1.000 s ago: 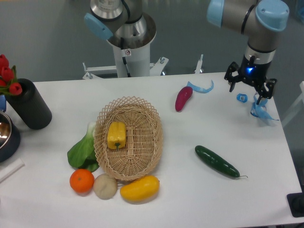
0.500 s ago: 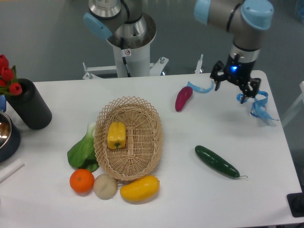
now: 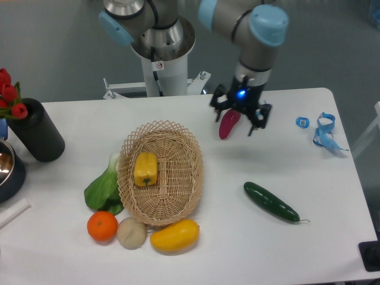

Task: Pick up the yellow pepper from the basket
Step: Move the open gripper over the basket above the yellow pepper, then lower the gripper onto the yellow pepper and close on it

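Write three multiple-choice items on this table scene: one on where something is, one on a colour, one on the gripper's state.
1. Where is the yellow pepper?
A. in the basket
B. beside the cucumber
C. in the gripper

2. What colour is the cucumber?
A. orange
B. dark green
C. purple

3. What is the gripper doing?
A. clamping the pepper
B. open and empty above the table
C. resting in the basket

Answers: 1 A, it lies on the weave; 2 B, its skin is dark green; 3 B, its fingers are spread with nothing between them.

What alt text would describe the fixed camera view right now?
The open gripper hangs above a purple eggplant, right of the wicker basket where the yellow pepper lies untouched. A cucumber lies farther right.
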Action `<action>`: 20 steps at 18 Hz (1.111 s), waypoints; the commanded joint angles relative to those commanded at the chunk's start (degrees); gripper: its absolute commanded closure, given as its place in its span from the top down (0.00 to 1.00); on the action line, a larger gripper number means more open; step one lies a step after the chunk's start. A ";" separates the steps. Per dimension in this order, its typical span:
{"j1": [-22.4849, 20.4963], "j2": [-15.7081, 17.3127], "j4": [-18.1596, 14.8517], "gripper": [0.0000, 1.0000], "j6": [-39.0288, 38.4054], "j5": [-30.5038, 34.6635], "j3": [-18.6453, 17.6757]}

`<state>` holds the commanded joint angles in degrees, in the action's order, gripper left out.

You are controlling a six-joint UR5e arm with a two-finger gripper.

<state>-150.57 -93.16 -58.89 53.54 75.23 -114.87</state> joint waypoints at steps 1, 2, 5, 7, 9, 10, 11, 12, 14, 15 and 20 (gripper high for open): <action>1.06 0.00 0.00 1.00 -0.97 0.09 -0.17; 1.68 0.00 0.00 1.00 -2.72 0.09 -0.44; 5.72 -1.05 0.09 1.00 -6.69 0.09 -0.61; 7.30 -1.93 0.00 1.00 -9.22 -0.09 -0.70; 10.02 -3.25 0.17 1.00 -13.79 -0.17 -0.35; 10.82 -4.04 0.18 1.00 -15.38 -0.18 -0.09; 11.52 -4.65 0.18 1.00 -16.61 -0.26 0.09; 12.23 -5.27 0.18 1.00 -17.76 -0.26 0.09; 13.02 -5.80 0.26 1.00 -20.22 -0.26 0.09; 13.55 -6.41 0.26 1.00 -20.75 -0.26 0.17; 16.53 -10.98 4.65 1.00 -26.90 -0.09 1.84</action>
<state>-134.04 -104.14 -54.24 26.64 75.15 -113.03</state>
